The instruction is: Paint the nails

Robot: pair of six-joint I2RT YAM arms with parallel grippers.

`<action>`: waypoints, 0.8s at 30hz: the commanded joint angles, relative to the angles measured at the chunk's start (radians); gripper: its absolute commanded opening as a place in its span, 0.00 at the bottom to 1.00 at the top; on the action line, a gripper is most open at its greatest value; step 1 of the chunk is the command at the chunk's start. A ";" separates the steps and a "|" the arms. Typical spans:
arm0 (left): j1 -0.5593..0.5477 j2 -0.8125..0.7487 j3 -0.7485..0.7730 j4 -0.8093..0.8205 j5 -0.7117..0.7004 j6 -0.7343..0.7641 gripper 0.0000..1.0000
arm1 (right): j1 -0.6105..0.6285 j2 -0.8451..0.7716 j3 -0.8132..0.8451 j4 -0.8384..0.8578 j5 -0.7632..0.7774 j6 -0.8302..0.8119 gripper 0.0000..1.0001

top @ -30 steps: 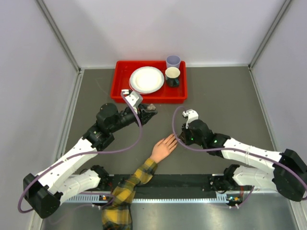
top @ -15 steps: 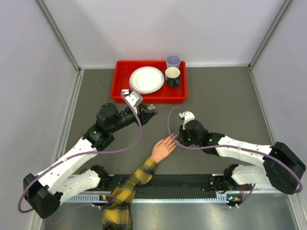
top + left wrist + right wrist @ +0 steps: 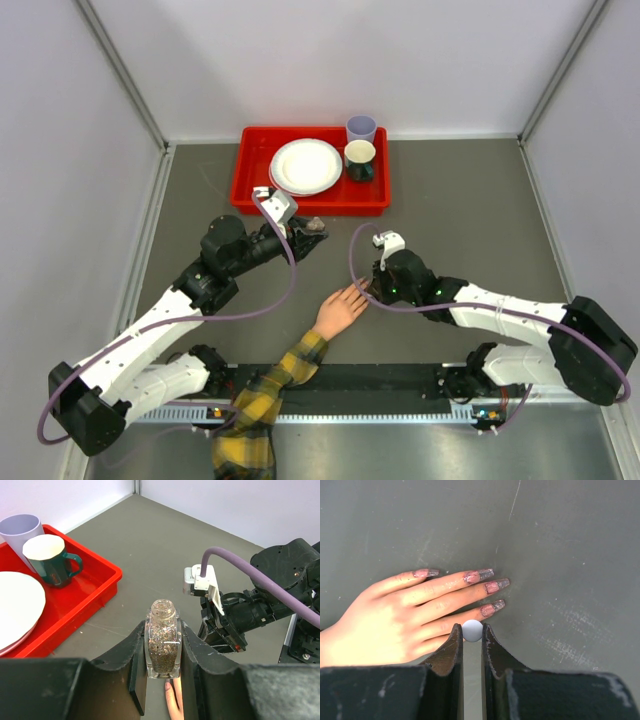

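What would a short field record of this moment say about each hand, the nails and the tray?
left hand: shut on a small glitter bottle
right hand: shut on the nail polish's brush cap, low at the mannequin hand's fingertips
nails: four visible, pink and glittery
red tray: holds a white plate, a lilac cup and a dark mug
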 commanded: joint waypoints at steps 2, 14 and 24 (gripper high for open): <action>0.008 -0.019 0.001 0.059 0.007 -0.005 0.00 | -0.010 0.000 0.044 0.053 -0.015 0.005 0.00; 0.011 -0.020 -0.002 0.061 0.010 -0.008 0.00 | -0.010 -0.009 0.032 0.035 -0.009 0.007 0.00; 0.011 -0.019 -0.002 0.061 0.011 -0.008 0.00 | -0.010 0.000 0.029 0.035 0.002 0.008 0.00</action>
